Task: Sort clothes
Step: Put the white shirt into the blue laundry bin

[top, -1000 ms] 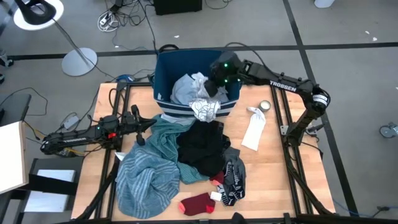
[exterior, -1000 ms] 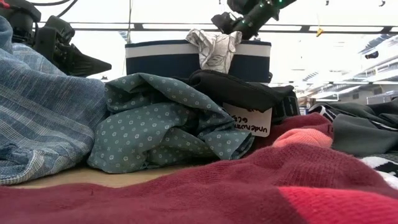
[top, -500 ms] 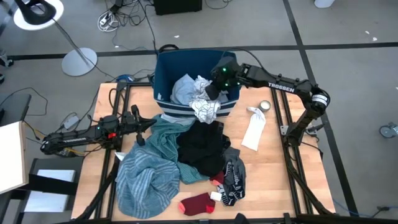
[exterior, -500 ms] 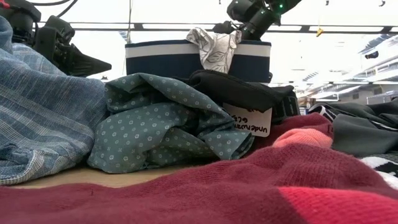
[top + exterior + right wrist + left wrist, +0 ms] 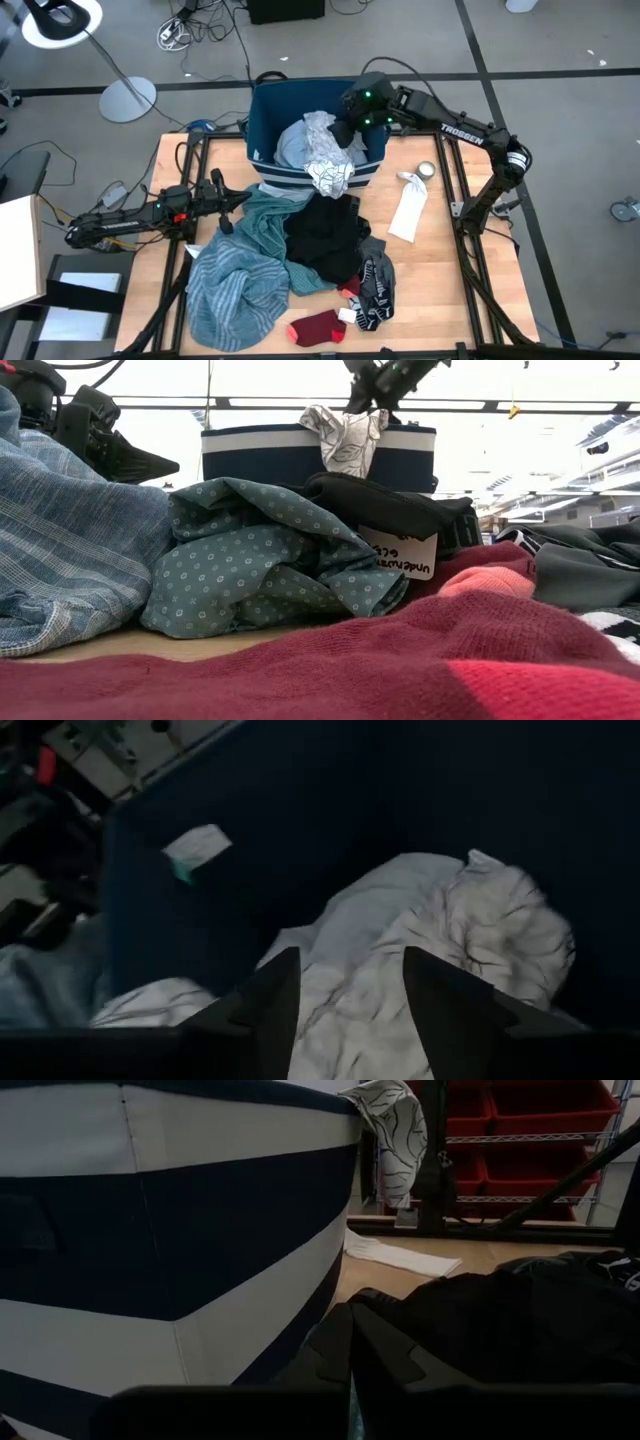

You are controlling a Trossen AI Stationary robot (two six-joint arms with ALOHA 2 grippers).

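Observation:
My right gripper (image 5: 347, 124) hangs open over the navy bin (image 5: 262, 112), its fingers (image 5: 275, 1000) apart with nothing between them. Below it in the bin lie a white patterned garment (image 5: 450, 935) and a light blue one (image 5: 292, 146). Another white patterned piece (image 5: 329, 176) drapes over the bin's near rim. On the table lie the black garment (image 5: 325, 235), the teal striped one (image 5: 235, 275), a white one (image 5: 407, 212), a red sock (image 5: 318, 327) and dark patterned socks (image 5: 376, 288). My left gripper (image 5: 243, 196) waits shut at the teal cloth's far edge, near the bin.
A small roll of tape (image 5: 426, 170) sits on the table right of the bin. The clothes heap covers the table's middle and near left. Bare wood shows at the near right (image 5: 450, 290) and the far left corner (image 5: 175, 160).
My right gripper has opened over the bin and risen, letting go of the white patterned garment, which now lies in the bin on the light blue one.

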